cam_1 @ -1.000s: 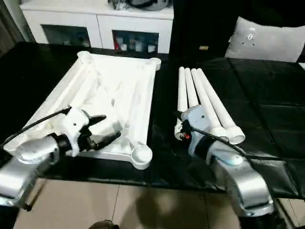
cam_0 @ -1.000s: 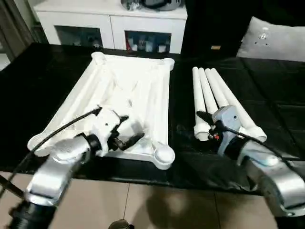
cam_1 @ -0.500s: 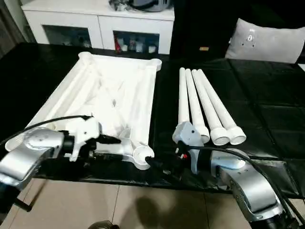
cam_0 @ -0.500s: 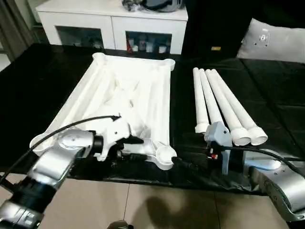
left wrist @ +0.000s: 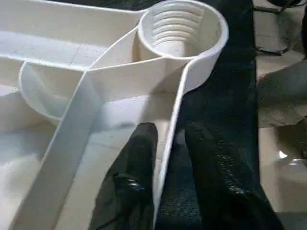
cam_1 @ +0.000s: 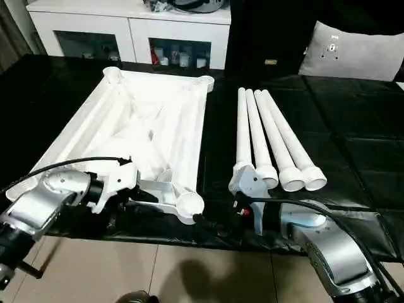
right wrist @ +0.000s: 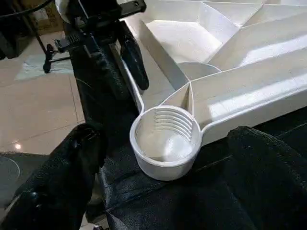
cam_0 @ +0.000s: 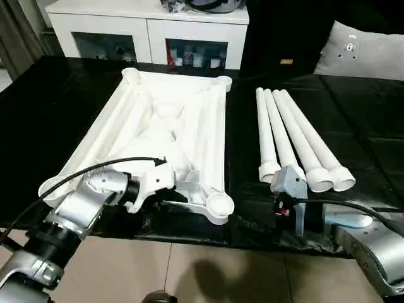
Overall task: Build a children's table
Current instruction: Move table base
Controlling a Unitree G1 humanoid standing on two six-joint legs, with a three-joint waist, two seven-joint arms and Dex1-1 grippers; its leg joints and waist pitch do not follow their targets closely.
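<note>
Straddling the near rim of the upturned table top [cam_0: 165,120], the left gripper [left wrist: 165,143] sets one black finger inside the thin wall and one outside, the gap narrow but with no firm pinch visible. The top lies ribs-up on the black surface [cam_0: 57,107], its near edge along that surface's front edge, a threaded corner socket [right wrist: 165,139] just beyond the fingers. Four white legs [cam_0: 293,136] lie side by side to the right, well apart from the top. The right gripper [right wrist: 163,184] hangs with its fingers spread wide on either side of that corner socket, holding nothing. A good grip likely means seating the wall deep between the pads before squeezing, square to the rim, so the light plastic does not twist or slide. No brand, label or writing can be read anywhere
</note>
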